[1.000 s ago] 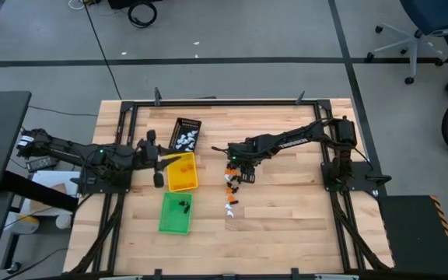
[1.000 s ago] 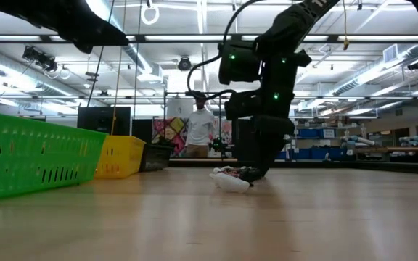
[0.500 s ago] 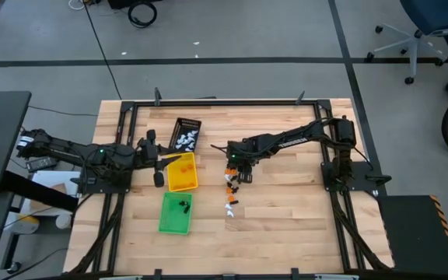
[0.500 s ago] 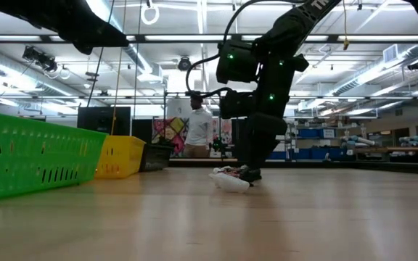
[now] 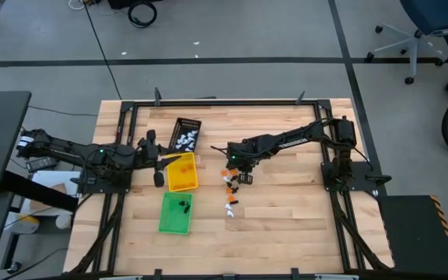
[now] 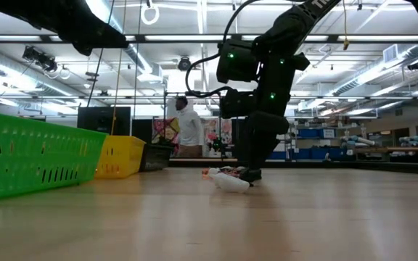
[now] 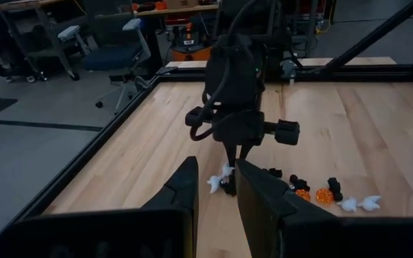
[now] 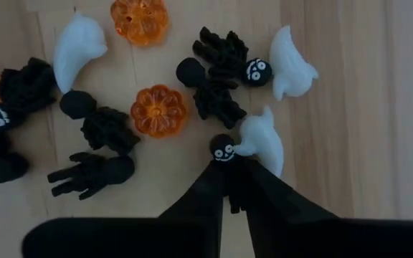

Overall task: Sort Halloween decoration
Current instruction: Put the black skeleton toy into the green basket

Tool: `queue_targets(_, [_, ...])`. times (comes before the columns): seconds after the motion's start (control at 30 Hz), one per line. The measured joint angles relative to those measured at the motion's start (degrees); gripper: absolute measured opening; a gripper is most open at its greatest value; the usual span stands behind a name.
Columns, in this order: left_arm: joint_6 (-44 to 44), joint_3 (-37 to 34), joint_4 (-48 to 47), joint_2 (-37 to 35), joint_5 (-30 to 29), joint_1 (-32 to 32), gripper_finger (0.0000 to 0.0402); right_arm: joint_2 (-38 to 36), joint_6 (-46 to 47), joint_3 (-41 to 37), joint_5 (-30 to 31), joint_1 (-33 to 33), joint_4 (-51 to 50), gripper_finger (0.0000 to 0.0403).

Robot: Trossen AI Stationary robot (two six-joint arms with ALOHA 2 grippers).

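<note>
Trinkets (image 5: 231,187) strung lengthwise, right gripper (image 8: 229,188) pinching skeleton (image 8: 224,152)

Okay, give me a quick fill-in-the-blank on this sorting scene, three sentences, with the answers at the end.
1. The right gripper is down in the loose pile of trinkets, its fingers closed on a small ____ figure with a face.
2. The white ghosts already sorted lie in the ____ tray.
3. The tray between the black tray and the green tray is ____.

Missing words: black; black; yellow

White, orange, black trinkets (image 8: 160,111); green tray (image 5: 175,214)
</note>
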Motion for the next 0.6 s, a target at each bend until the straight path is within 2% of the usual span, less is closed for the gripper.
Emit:
queue_targets(0.3, [0.04,0.00,-0.35,0.00,-0.01,0.07,0.0069,-0.03,-0.61,3.89,0.07,0.68,-4.60,0.0043])
queue_targets(0.6, [-0.76,0.00,-1.46,0.00,-0.01,0.06,0.0069,-0.09,-1.08,10.48,-3.55,1.90,-6.09,0.0043])
